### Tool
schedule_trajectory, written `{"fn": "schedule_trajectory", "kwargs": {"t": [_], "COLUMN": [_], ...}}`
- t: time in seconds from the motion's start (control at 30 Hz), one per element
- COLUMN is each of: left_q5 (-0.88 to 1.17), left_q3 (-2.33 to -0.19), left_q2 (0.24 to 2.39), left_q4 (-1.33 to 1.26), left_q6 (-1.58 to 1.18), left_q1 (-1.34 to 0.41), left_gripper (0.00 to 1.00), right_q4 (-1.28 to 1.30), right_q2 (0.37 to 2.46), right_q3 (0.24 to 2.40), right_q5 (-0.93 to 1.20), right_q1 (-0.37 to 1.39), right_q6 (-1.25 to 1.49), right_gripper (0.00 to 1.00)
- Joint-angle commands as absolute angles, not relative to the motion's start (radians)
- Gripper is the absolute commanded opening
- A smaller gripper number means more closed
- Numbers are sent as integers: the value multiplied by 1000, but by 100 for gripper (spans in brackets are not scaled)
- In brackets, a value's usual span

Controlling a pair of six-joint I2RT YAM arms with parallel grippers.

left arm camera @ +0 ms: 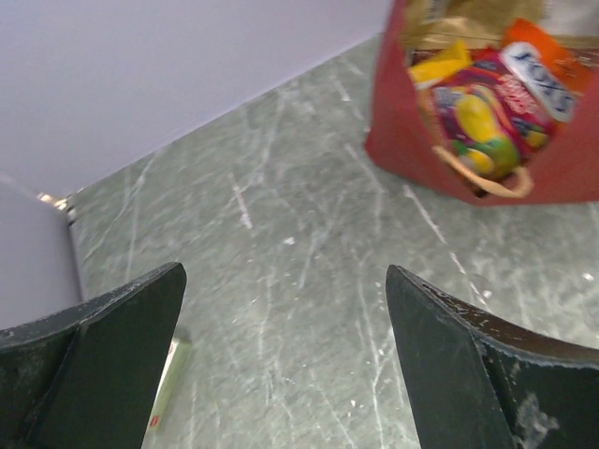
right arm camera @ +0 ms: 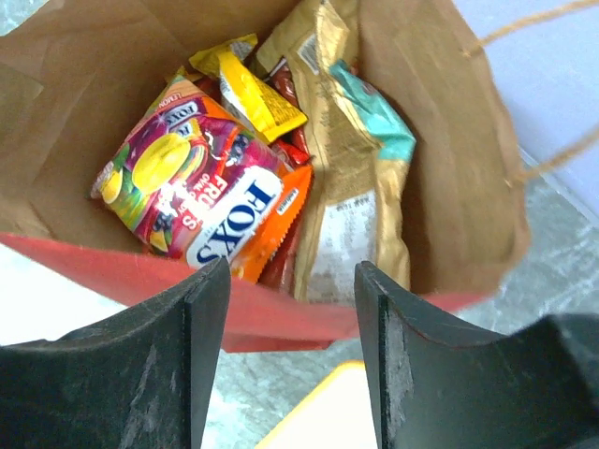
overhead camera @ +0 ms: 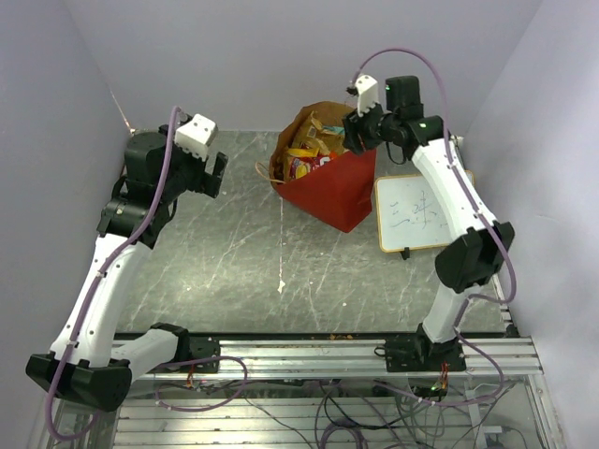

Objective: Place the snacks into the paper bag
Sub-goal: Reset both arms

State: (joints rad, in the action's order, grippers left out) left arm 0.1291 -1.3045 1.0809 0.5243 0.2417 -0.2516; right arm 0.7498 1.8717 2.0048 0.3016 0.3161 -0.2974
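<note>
The paper bag [overhead camera: 339, 190], red outside and brown inside [right arm camera: 449, 140], stands upright at the back middle of the table. Inside lie the snacks [overhead camera: 309, 154]: a red-orange Fox's packet [right arm camera: 215, 201], a yellow packet [right arm camera: 251, 94] and a kraft pouch with a teal corner [right arm camera: 351, 187]. My right gripper [overhead camera: 360, 131] hovers over the bag's right rim, open [right arm camera: 292, 327], with nothing between its fingers. My left gripper [overhead camera: 217, 176] hangs left of the bag, open wide [left arm camera: 285, 355] over bare table. From the left wrist the bag [left arm camera: 393, 122] and its snacks [left arm camera: 487, 112] show at the upper right.
A wood-framed whiteboard [overhead camera: 416, 213] lies flat just right of the bag; its edge [right arm camera: 318, 412] shows under my right fingers. A pale flat strip [left arm camera: 168, 383] lies on the table, partly hidden by my left finger. The walls stand close at the back and both sides.
</note>
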Motion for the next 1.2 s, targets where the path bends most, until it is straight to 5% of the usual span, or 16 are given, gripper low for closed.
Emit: {"fn": "schedule_trajectory", "kwargs": {"t": [0.0, 0.17, 0.3, 1.17], "left_q5": [-110, -190, -168, -195], "left_q3": [-1286, -1274, -1272, -1104], "left_q2": [1064, 1067, 1069, 980], "left_q4": [430, 387, 366, 294], "left_q6": [171, 140, 105, 71], "left_q1": [-235, -216, -168, -74], "left_gripper": [99, 98, 96, 96], "right_q4": [676, 631, 582, 570], "right_q2": [1728, 1604, 1493, 1193], "right_q3": [1898, 1750, 1626, 1329], "right_q5": [321, 338, 324, 34], "right_q1": [259, 179, 126, 91], "right_q6": [-242, -216, -193, -58], "right_gripper": [57, 68, 99, 100]}}
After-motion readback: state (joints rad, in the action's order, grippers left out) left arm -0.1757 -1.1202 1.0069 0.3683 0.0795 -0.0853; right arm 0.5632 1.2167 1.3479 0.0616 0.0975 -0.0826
